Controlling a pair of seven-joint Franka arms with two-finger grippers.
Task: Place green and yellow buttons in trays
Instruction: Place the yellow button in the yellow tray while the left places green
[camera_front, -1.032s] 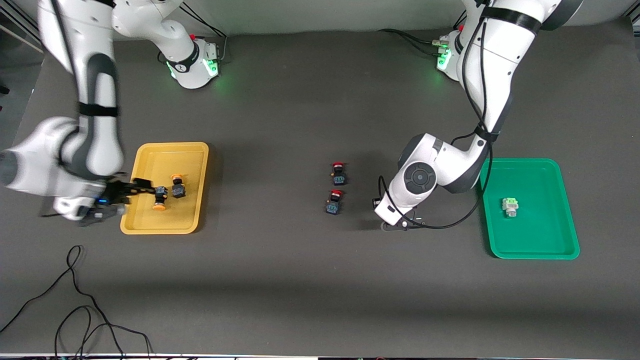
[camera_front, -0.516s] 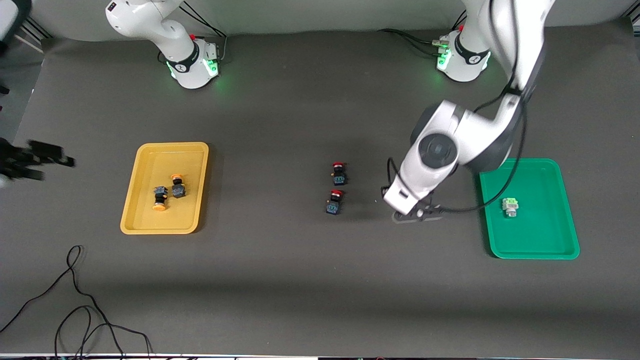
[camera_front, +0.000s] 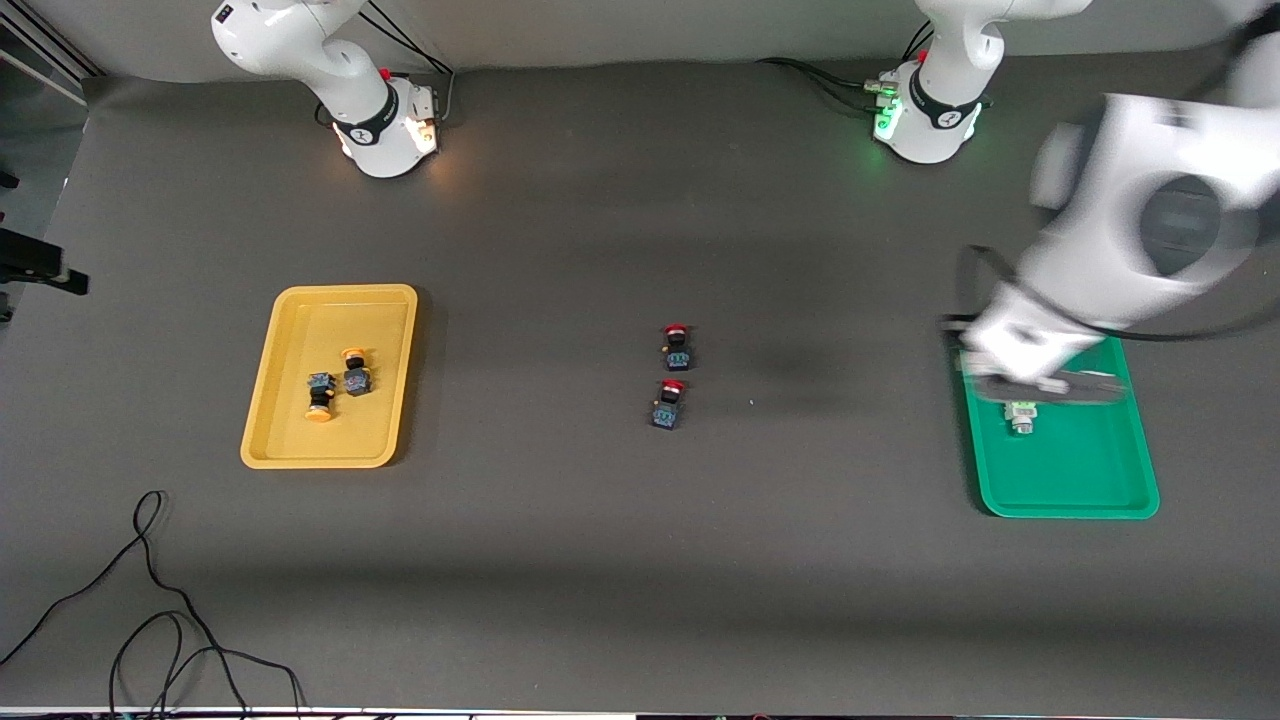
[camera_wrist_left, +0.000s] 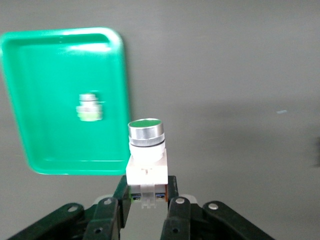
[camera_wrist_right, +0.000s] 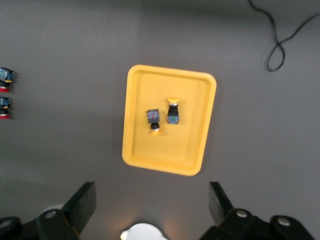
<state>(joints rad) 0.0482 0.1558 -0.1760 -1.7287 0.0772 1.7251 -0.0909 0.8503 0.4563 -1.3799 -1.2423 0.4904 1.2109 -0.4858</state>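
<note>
Trays frame the front view, so take the shallow green plastic tray with rounded corners (camera_front: 1075, 480) as the landmark: it sits at the left arm's end of the dark table (camera_front: 620, 560), with the matching yellow tray (camera_front: 290, 440) well apart from it at the right arm's end, and two red-capped switches on black-blue bodies (camera_front: 674, 376) between them, which belong in neither tray. One silvery-white button with pale green parts (camera_front: 1021, 415) already lies in the green tray, and two orange-capped buttons (camera_front: 337, 384) lie just beside each other in the yellow one. The left gripper (camera_front: 1040, 385) hangs blurred over the green tray's edge nearer the bases; the right gripper (camera_front: 35, 268) is up at the picture's edge, away from both trays, and appears to be waiting. In the left wrist view the left gripper (camera_wrist_left: 146, 202) has its jaws clamped on the white body of a second silver-ringed green-capped button (camera_wrist_left: 146, 150), cap pointing sideways across the fingers; I judge it is not yet centred over the green tray (camera_wrist_left: 30, 150). In the right wrist view the right gripper (camera_wrist_right: 150, 202) has its jaws spread wide and empty, high above the yellow tray (camera_wrist_right: 190, 157), its share apparently done.
</note>
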